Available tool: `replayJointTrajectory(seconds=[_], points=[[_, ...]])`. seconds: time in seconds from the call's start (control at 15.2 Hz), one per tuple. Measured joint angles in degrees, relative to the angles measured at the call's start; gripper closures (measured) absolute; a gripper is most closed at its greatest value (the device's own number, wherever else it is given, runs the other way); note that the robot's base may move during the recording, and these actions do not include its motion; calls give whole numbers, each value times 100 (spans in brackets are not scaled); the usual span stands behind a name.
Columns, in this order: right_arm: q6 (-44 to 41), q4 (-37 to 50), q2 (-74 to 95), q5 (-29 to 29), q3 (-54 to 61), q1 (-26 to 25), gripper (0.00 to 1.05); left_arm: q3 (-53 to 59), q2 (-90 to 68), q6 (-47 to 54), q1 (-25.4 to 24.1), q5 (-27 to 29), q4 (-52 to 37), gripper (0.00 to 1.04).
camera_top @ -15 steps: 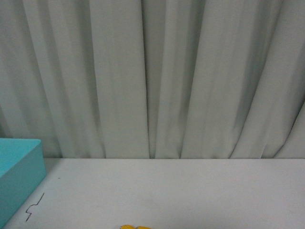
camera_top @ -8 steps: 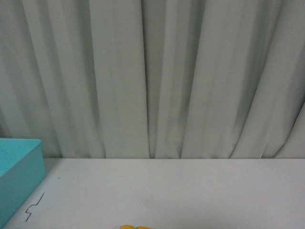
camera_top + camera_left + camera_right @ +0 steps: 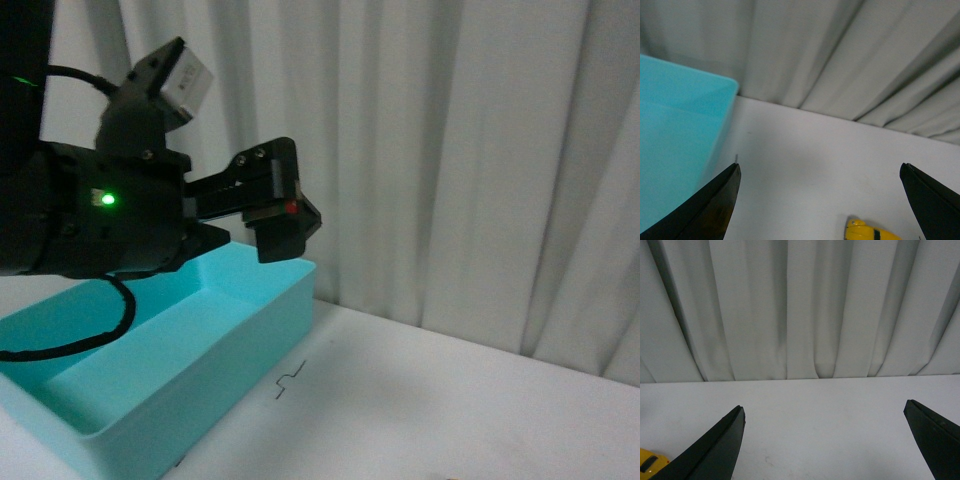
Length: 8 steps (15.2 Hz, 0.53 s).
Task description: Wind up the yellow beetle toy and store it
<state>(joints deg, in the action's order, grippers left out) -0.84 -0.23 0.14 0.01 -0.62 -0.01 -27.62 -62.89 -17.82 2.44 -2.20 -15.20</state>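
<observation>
The yellow beetle toy (image 3: pixel 867 231) rests on the white table, cut off by the frame edge in the left wrist view. It lies between and short of the spread fingers of my left gripper (image 3: pixel 820 167), which is open and empty. A corner of the toy (image 3: pixel 650 462) also shows in the right wrist view, outside one finger of my right gripper (image 3: pixel 825 406). That gripper is open too, with only bare table between its fingers. In the front view the left gripper (image 3: pixel 285 215) hangs above the far end of the teal box. The toy is not visible there.
An open teal box (image 3: pixel 230 360) stands on the left of the white table (image 3: pixel 420 410); its wall (image 3: pixel 675 130) shows beside one left finger. A small black zigzag mark (image 3: pixel 288 381) is drawn on the table near the box. Grey curtains (image 3: pixel 450 150) close off the back.
The front view has shifted: the left arm and gripper now fill its left side, the teal box shows larger, and the yellow edge at the bottom no longer shows.
</observation>
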Motion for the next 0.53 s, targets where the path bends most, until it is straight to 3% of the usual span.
replayJointTrajectory(seconds=[0.33, 0.53], points=[[0, -2, 0, 2, 0, 0, 7, -2190, -2662, 1884, 470, -1174, 610, 7], [0, -2, 0, 2, 0, 0, 7, -3414, -3368, 3526, 975, -1998, 1921, 7]])
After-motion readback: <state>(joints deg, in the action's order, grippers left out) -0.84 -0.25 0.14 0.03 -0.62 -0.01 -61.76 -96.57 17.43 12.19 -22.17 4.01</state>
